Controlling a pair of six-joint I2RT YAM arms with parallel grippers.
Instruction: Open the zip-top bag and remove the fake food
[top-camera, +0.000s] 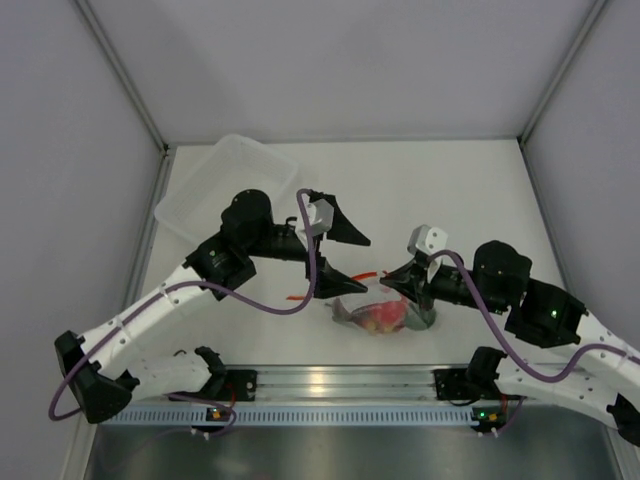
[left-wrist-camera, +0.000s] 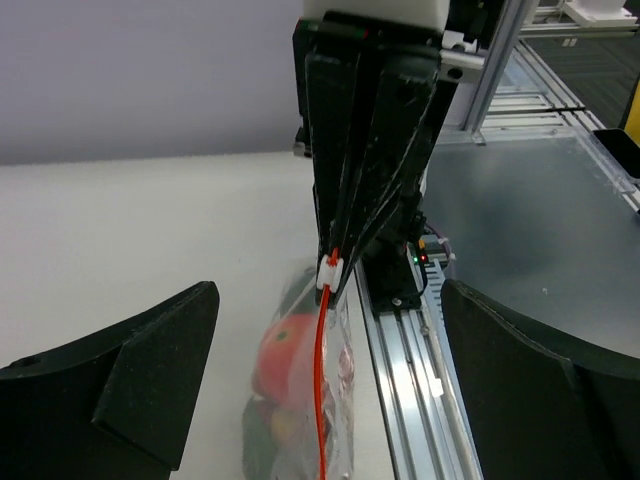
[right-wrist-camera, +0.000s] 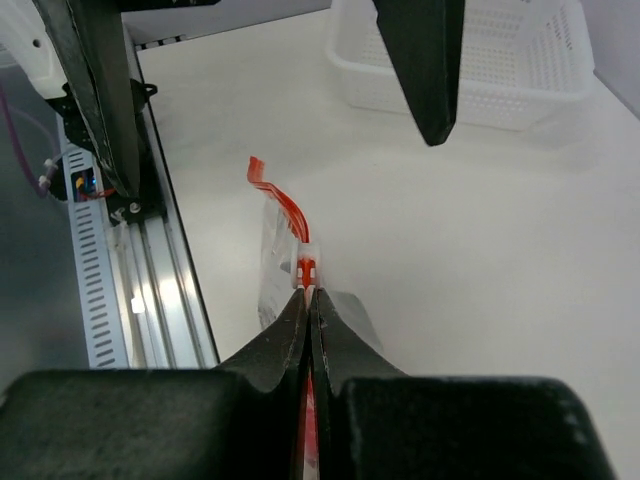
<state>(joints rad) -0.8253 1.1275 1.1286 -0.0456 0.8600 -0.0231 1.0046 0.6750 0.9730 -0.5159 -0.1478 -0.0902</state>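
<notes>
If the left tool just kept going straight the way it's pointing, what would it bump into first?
Most likely the zip-top bag, lying ahead between the left tool's open fingers; just beyond, the right tool pinches its red zip strip. Depth is hard to judge.

place: robot lab test cell | evidence: white counter (top-camera: 480, 200) walled by plain grey panels (top-camera: 350, 60); aluminium extrusion rail (top-camera: 330, 382) at near edge
</notes>
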